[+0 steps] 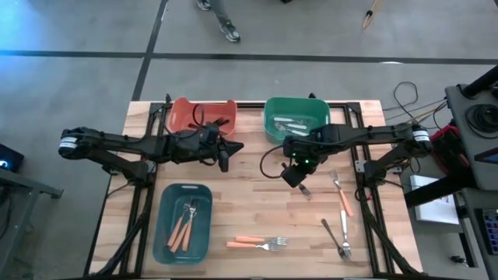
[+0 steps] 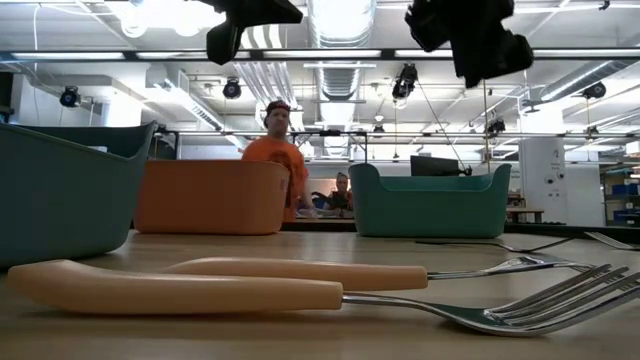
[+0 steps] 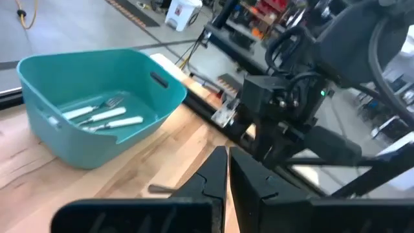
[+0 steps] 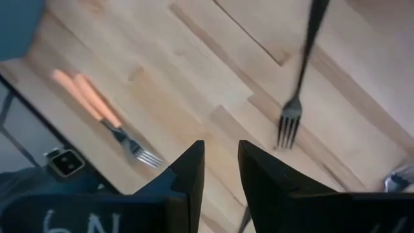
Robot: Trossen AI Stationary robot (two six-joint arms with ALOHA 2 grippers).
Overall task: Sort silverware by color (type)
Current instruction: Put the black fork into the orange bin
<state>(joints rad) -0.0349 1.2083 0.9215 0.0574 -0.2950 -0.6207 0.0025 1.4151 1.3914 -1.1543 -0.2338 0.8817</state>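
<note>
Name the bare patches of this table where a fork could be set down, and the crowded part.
Bare wood lies between the blue bin and the red bin, and at centre above the orange-handled forks. It is crowded near the right gripper, among loose forks.

Three bins [image 1: 182, 223], two arms [image 1: 117, 146]

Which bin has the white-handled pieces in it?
The green bin at the table's far edge, by the right arm. The red bin holds black ones, the blue tray orange-handled forks.
</note>
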